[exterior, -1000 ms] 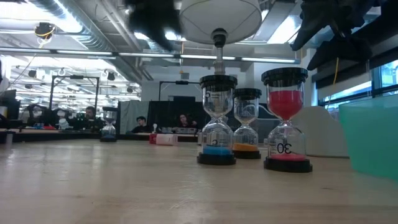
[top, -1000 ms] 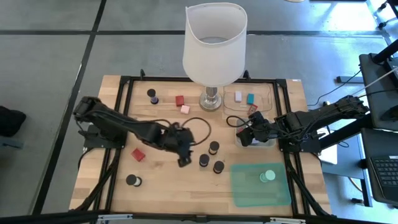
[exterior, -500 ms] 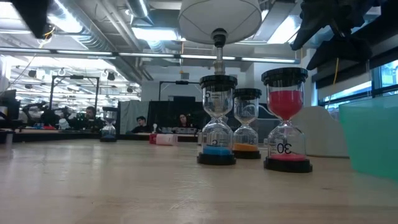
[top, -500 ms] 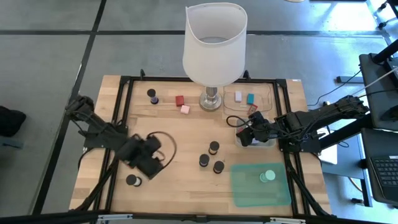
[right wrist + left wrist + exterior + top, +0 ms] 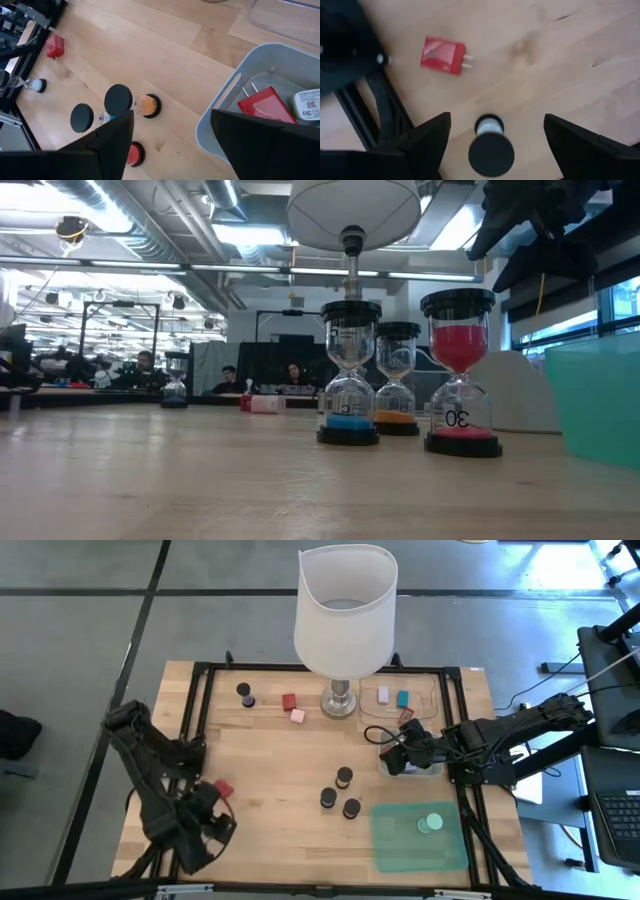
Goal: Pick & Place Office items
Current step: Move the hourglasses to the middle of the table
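**Left gripper open over a small sand timer**

Seen from above, with the lamp side of the table as 12 o'clock, one small sand timer [image 5: 491, 151] with a black top stands near the 8 o'clock corner. The left gripper [image 5: 496, 122] hangs right above it. Its two fingers [image 5: 427, 140] are spread wide, one on each side of the timer, and they do not touch it. A red plug [image 5: 443, 55] lies flat on the wood just beside this timer, toward 12 o'clock.

Three more sand timers stand close together a little toward 5 o'clock from the middle of the table. One has blue sand [image 5: 349, 375], one has orange sand [image 5: 397, 380] and one has red sand [image 5: 460, 375].

A small object with a mint-green top stands in the green bin [image 5: 395, 845] at 5 o'clock.

The right gripper [image 5: 172, 115] is at 3 o'clock, by the rim of a grey tray [image 5: 220, 120]. Its fingers are spread apart and hold nothing. In the tray lie another red plug [image 5: 265, 105] and a white charger [image 5: 307, 102].

At 1 o'clock a clear tray [image 5: 425, 690] holds a white block [image 5: 383, 694] and a teal block [image 5: 403, 698].

The big lamp [image 5: 345, 610] stands at 12 o'clock. At 11 o'clock are a red block [image 5: 289, 700], a pink block [image 5: 297, 715] and one more black-topped timer [image 5: 245, 693].
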{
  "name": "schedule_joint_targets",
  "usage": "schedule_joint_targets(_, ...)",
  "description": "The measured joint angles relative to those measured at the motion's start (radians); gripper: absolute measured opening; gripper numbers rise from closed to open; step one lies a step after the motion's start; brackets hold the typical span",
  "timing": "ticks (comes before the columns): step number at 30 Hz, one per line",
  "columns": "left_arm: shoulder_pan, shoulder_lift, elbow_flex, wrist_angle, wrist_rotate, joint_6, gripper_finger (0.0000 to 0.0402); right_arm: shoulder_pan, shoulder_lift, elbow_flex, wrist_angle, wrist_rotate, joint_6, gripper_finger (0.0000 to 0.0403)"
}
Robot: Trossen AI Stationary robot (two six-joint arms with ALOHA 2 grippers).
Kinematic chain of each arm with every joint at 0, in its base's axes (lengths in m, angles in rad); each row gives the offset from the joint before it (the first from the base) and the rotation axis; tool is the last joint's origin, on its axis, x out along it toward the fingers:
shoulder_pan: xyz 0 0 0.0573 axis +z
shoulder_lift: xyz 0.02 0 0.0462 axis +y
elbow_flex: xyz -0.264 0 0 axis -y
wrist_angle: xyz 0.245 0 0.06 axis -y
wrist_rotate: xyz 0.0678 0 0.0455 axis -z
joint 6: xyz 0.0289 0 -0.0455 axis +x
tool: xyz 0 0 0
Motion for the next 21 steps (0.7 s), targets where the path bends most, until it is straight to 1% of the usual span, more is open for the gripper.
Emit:
schedule_joint_targets(3,-0.033,0.025,-0.001,0.0,0.017,-0.07,0.0323,0.0,0.0,0.0,0.0,0.0,0.0,0.0267)
schedule_joint_targets(6,-0.049,0.053,-0.002,0.001,0.048,-0.098,0.0327,0.0,0.0,0.0,0.0,0.0,0.0,0.0267)
schedule_joint_targets(19,-0.069,0.121,-0.002,0.051,0.075,-0.136,0.0329,0.0,0.0,0.0,0.0,0.0,0.0,0.0267)
schedule_joint_targets(21,-0.076,0.128,-0.016,0.083,0.072,-0.146,0.0329,0.0,0.0,0.0,0.0,0.0,0.0,0.0267)
